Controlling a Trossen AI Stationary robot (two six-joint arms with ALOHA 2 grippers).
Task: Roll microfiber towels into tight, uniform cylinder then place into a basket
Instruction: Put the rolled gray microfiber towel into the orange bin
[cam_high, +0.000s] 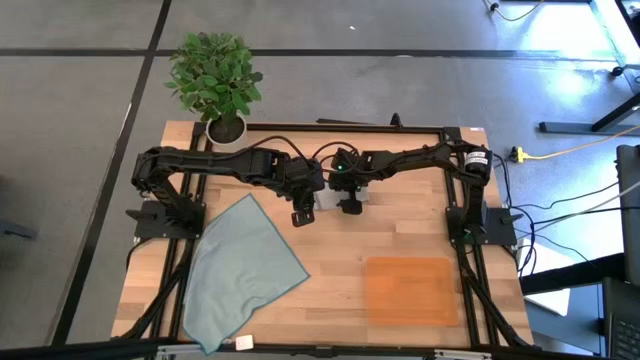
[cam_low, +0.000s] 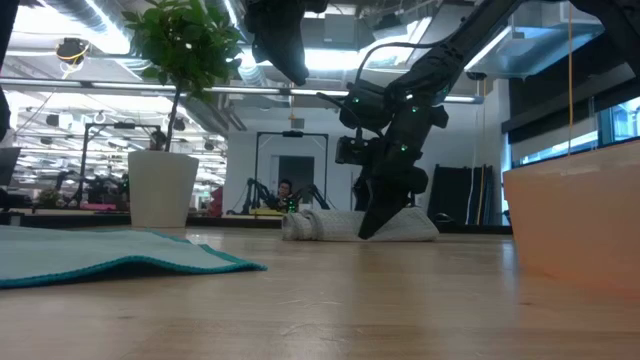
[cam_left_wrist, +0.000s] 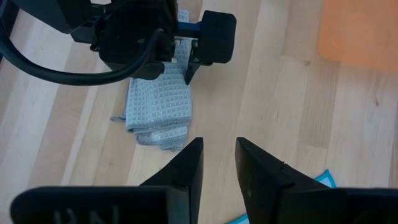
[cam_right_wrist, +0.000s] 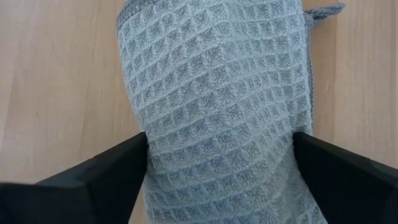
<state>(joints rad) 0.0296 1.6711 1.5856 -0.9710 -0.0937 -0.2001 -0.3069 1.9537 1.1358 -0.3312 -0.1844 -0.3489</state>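
The light grey waffle towel lies rolled up on the table at the far middle (cam_high: 328, 200), (cam_low: 320, 226), (cam_right_wrist: 217, 81). My right gripper (cam_high: 350, 205), (cam_right_wrist: 221, 149) is down on it, one finger on each side of the roll. My left gripper (cam_high: 302, 212), (cam_left_wrist: 219, 155) hangs above the table just left of the roll, fingers a little apart and empty. The pale blue-grey towel (cam_high: 240, 265) lies spread flat at the near left. The orange-brown basket (cam_high: 410, 290) rests flat at the near right. My right gripper straddles the rolled grey towel with its two open fingers, one on each long side of the roll (cam_right_wrist: 155, 155). The fingers come from above, pointing down, and lie across the roll. The roll rests on the tabletop (cam_low: 420, 232).
A potted plant in a white pot (cam_high: 226, 128) stands at the far left corner. Bare wood lies between the blue-grey towel and the basket. Both arms stretch along the far side of the table.
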